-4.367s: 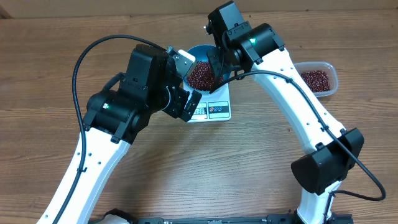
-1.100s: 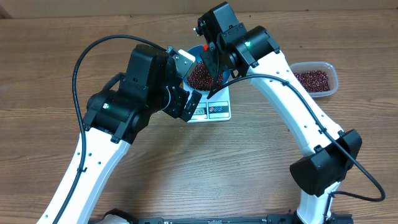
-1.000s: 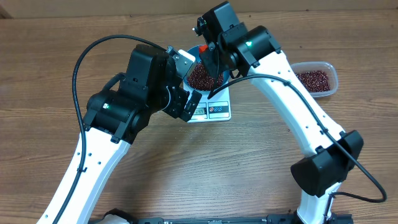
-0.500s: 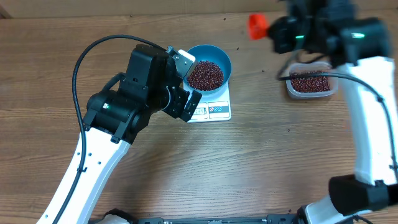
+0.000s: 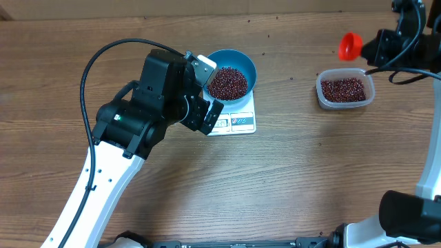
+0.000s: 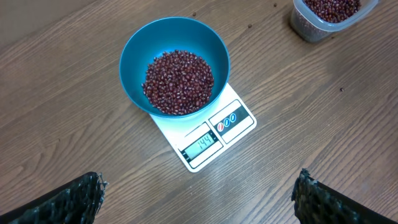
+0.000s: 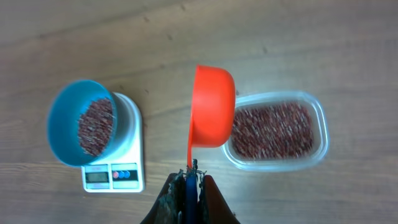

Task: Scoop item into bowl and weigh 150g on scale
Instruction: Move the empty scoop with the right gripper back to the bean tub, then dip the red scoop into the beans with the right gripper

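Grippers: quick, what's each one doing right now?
Left gripper: open, holding nothing.
Right gripper: closed on the red scoop by its handle.

**Hidden, cropped or unreadable**

From overhead, the left arm (image 5: 148, 103) covers the left side of the scale (image 5: 241, 120) and the bowl's (image 5: 249, 63) left rim. The right arm (image 5: 433, 158) runs off the right edge, and only the red cup of the scoop (image 5: 350, 45) shows. In the left wrist view the top edge cuts the container (image 6: 329, 15), and the left fingers (image 6: 78, 199) show only as tips in the bottom corners. The right wrist view is soft: the display (image 7: 96, 177) is too small to read, the scoop's inside cannot be seen, its cup overlaps the container's left end, and the right fingers (image 7: 208, 199) cover most of its handle.
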You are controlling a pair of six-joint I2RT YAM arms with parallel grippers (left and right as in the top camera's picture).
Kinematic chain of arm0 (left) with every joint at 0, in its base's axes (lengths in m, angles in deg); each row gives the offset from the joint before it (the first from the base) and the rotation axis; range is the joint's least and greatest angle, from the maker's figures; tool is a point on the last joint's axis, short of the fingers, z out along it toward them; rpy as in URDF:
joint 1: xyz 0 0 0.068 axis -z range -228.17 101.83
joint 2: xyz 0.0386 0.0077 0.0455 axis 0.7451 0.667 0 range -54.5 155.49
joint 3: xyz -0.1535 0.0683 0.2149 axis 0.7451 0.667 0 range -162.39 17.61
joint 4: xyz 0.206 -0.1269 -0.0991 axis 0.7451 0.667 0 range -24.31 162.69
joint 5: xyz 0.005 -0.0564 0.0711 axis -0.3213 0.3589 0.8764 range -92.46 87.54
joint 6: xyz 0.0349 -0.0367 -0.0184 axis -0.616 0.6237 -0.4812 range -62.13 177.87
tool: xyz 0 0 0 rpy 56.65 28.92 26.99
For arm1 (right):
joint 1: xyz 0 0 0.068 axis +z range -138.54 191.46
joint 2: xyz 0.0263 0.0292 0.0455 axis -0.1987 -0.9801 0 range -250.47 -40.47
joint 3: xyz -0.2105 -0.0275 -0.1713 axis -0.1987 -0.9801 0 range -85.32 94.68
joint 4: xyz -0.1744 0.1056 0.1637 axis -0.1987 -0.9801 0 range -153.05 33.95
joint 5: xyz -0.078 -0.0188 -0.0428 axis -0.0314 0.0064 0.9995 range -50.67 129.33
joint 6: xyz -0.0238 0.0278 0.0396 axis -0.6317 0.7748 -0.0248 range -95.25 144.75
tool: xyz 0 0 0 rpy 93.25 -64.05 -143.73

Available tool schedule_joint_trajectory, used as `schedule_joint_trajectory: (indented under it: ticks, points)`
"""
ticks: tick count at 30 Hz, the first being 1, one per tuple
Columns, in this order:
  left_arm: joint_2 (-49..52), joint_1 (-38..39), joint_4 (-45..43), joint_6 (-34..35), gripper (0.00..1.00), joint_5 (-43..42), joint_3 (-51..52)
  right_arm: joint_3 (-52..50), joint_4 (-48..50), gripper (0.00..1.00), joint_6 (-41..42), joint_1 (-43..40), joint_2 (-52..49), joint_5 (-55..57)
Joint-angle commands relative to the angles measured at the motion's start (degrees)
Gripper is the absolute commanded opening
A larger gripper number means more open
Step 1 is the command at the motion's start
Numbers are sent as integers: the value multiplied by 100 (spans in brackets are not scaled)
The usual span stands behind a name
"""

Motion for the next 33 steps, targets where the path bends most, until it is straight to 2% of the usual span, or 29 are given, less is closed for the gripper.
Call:
schedule_joint_trajectory:
  ticks: [1, 9, 33]
  points:
    - [37, -22, 15, 59, 100, -44, -39, -455, 129, 4, 15, -81, -109, 251]
    - [37, -22, 15, 59, 100, -44, -39, -1311, 638, 4, 13, -79, -308, 1064]
    - [37, -22, 13, 59, 99, -44, -39, -2157, 1504, 4, 17, -79, -564, 940]
